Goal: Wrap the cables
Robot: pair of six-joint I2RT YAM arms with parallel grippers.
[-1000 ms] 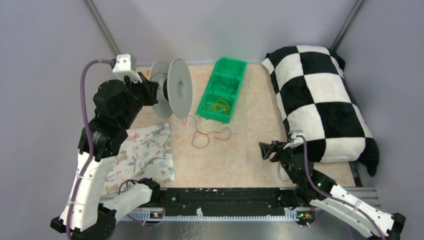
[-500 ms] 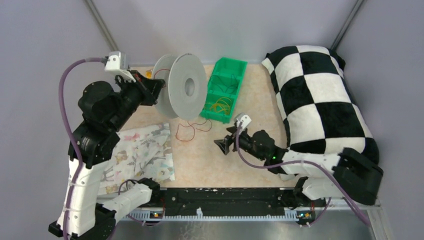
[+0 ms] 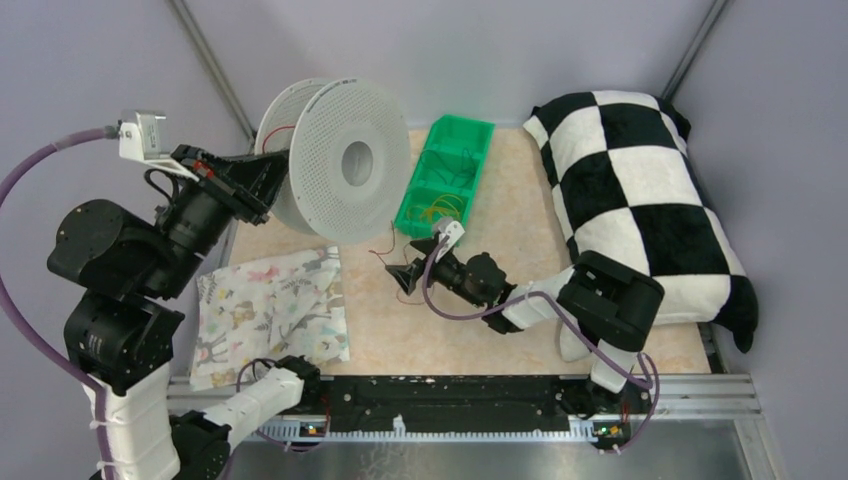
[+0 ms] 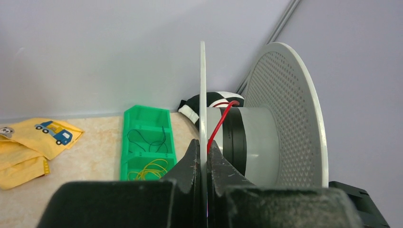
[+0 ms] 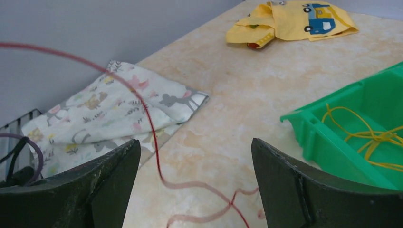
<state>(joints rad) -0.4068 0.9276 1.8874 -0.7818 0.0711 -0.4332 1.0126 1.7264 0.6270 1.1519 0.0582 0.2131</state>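
white spool [image 3: 340,160], axis level (facing the bin [image 3: 464,121]), pinched at its rim by left fingers [image 4: 189,164]; right fingers [image 5: 294,190] spread empty.

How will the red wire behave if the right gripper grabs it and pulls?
Probably floppy: the red wire sags from the spool and lies in loose squiggles on the table. It looks thin, so likely light, and may slip unless the open right gripper pinches it squarely.

The spool [image 3: 320,150], pale grey with 2 perforated flanges, hangs above the table [image 3: 450,340] at far left, axis roughly level; 1 flange is pinched in the left end effector [image 4: 203,154]. A thin red cable [image 4: 216,128] leaves its hub, drops down and lies in loose curls on the table.
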